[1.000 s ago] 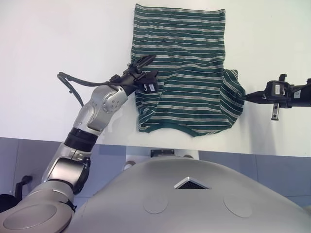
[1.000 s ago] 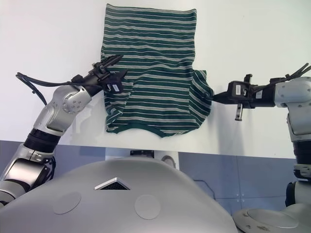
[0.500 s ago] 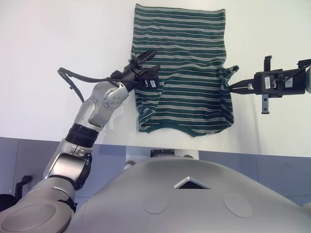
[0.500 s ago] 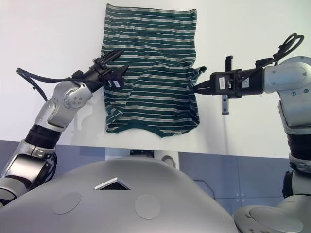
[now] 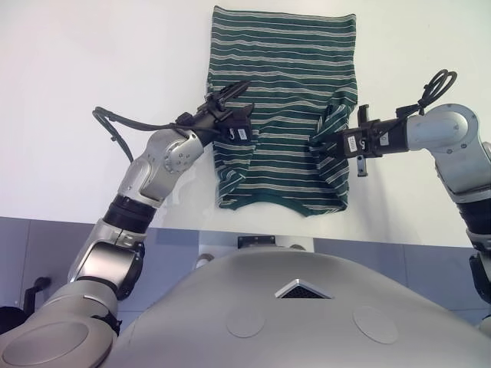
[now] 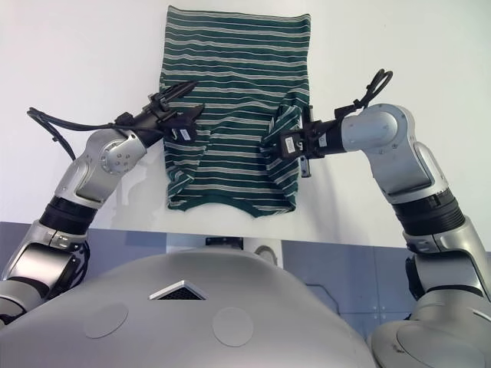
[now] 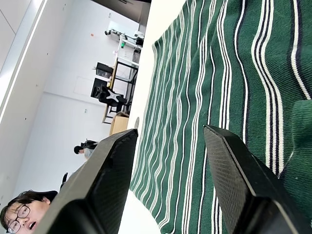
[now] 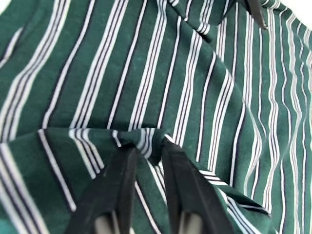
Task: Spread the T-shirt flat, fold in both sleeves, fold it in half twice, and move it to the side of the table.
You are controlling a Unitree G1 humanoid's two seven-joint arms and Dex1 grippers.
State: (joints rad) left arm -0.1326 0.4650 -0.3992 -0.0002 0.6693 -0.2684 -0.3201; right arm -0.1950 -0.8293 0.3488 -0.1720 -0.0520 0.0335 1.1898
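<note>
The dark green cotton T-shirt with thin white stripes [image 5: 284,84] lies on the white table [image 5: 92,61], in the middle of my view and reaching toward the far edge. Its hem is at the far end and its collar end is nearest the robot. The far half lies fairly flat. The near half is more rumpled, and its bottom edge sits close to the table's front edge.

The right sleeve [image 5: 334,126] is turned inward over the body of the shirt and rises in a bunched ridge rather than lying flat. My right gripper [image 5: 318,146] is opening at that sleeve. In the right wrist view the two black fingers [image 8: 119,185] sit close together with a small gap between them, the striped cloth no longer pinched. The right arm reaches in from the side, with the gripper over the shirt's right half.

My left gripper [image 5: 242,103] is over the shirt's left edge, about halfway along its length. Its fingers [image 7: 105,195] are spread and hold nothing, with striped cloth showing between them. Whether the lower finger touches the cloth I cannot tell.
</note>
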